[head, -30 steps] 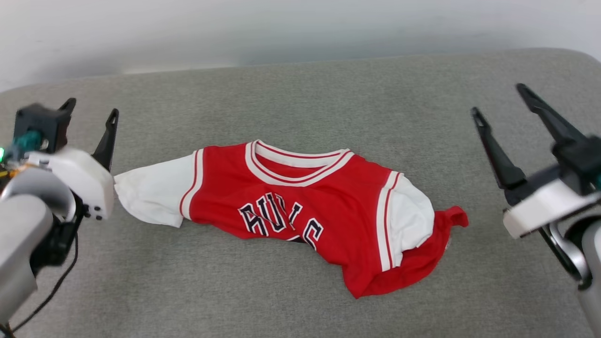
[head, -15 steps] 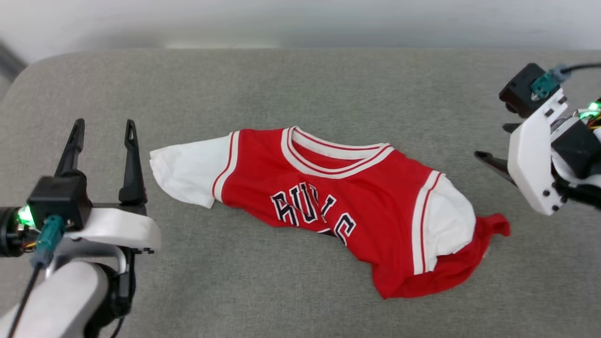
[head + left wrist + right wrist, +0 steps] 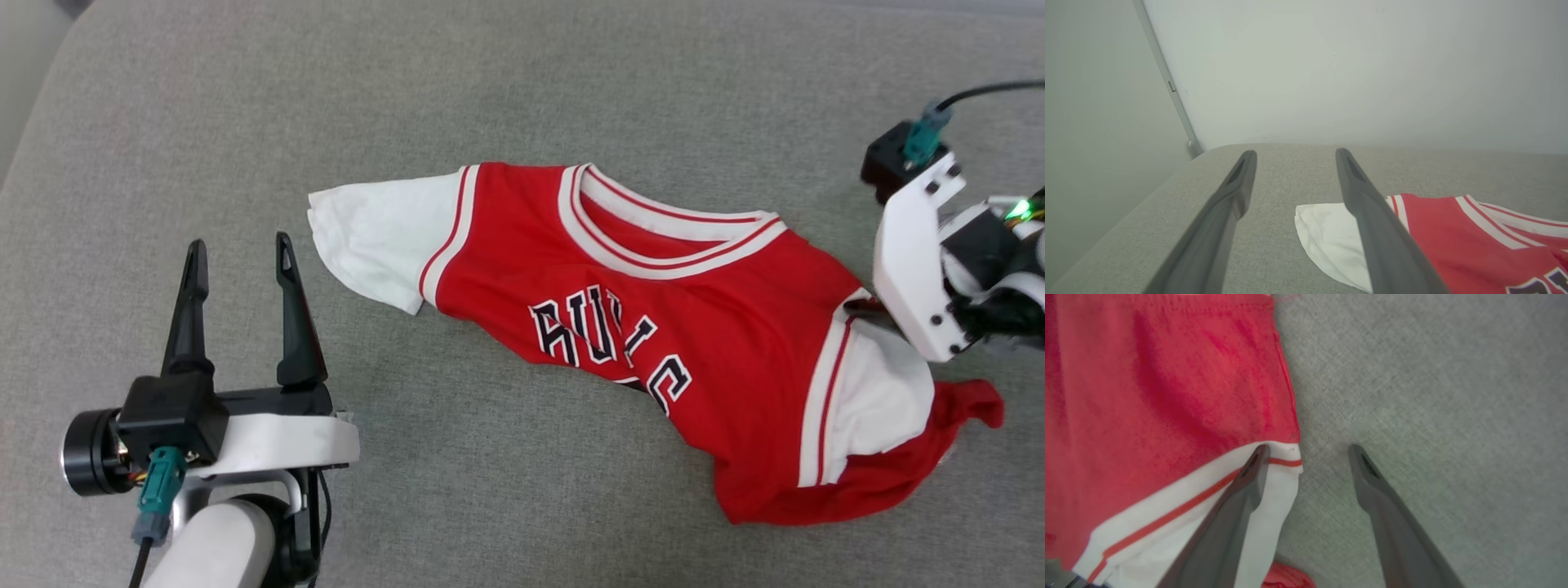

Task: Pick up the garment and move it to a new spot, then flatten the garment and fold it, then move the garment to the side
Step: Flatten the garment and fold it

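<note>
Grey fabric counter (image 3: 490, 82) carries the garment (image 3: 653, 327), rumpled, at centre. Left pincer (image 3: 239, 242) stands wide open and empty beside one white sleeve. Right pincer (image 3: 1309, 447) stands wide open, one finger over the opposite armhole trim

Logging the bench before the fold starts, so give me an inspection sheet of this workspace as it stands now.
Surface: grey woven fabric pad, rounded corner.
Job's things: garment, crumpled, front up, hem bunched at the robot's right.
Clutter: nothing seen.
Grippers: left tool open, empty, beside the white sleeve; right tool open, straddling the garment's edge, contact unclear.
Cables: black cable off the right wrist; dark lead off the left.
Surroundings: pale wall behind.
</note>
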